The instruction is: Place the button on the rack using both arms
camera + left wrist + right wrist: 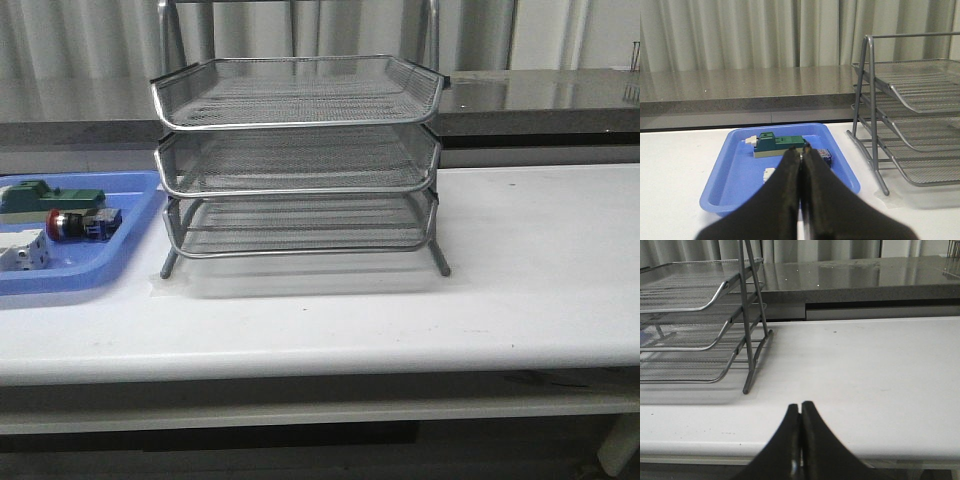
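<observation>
The button [80, 224], red cap to the left and blue block to the right, lies in the blue tray [75, 268] at the table's left. In the left wrist view only its blue end [824, 157] peeks out beside my fingers. The silver three-tier rack [298, 165] stands mid-table, also seen as the rack [910, 125] and the rack [695, 335] in the wrist views. My left gripper [800, 152] is shut and empty, held back from the tray. My right gripper [800, 407] is shut and empty near the table's front edge, right of the rack. Neither arm shows in the front view.
A green block [50, 197] and a white block [22, 252] share the blue tray with the button. A grey counter [540, 95] runs behind the table. Bare white tabletop [540, 260] lies right of the rack.
</observation>
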`<state>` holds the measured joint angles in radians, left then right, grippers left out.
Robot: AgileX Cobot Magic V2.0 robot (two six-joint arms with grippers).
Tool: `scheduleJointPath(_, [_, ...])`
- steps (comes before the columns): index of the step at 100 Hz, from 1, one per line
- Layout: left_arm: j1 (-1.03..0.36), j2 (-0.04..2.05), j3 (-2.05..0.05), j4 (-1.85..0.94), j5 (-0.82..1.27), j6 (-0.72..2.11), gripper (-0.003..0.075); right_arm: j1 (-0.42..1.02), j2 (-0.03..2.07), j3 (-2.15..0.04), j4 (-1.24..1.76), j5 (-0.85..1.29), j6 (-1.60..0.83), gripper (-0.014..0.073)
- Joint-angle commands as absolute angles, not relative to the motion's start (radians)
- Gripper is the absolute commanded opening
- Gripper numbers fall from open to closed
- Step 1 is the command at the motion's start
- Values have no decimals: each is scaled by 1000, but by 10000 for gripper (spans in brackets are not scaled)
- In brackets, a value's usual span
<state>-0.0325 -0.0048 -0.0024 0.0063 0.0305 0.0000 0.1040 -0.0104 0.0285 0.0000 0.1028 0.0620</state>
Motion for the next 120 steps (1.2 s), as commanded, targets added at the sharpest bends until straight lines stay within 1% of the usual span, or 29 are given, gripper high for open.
scheduleJointPath(1, [-30, -36, 53, 0, -59, -11, -21, 99, -28, 9, -14, -10, 53, -57])
scheduleJointPath(21, [-30, -36, 53, 0, -59, -11, -21, 99, -28, 9, -14, -36, 53, -57])
scheduleJointPath(43, [-30, -36, 53, 0, -59, -11, -21, 99, -27, 7, -14, -112, 53, -57])
scheduleJointPath(56, [-30, -36, 53, 0, -59, -11, -21, 100, -25, -20, -14, -99, 53, -57])
scheduleJointPath(86, [-30, -36, 53, 0, -59, -11, -21, 100, 5, -201, 21, 162, 53, -57])
scheduleJointPath(105, [-30, -36, 53, 0, -59, -11, -21, 100, 150, -360, 69, 317, 53, -57])
scheduleJointPath(120, [-30, -36, 53, 0, -59, -11, -21, 100, 316, -499, 117, 429, 53, -57])
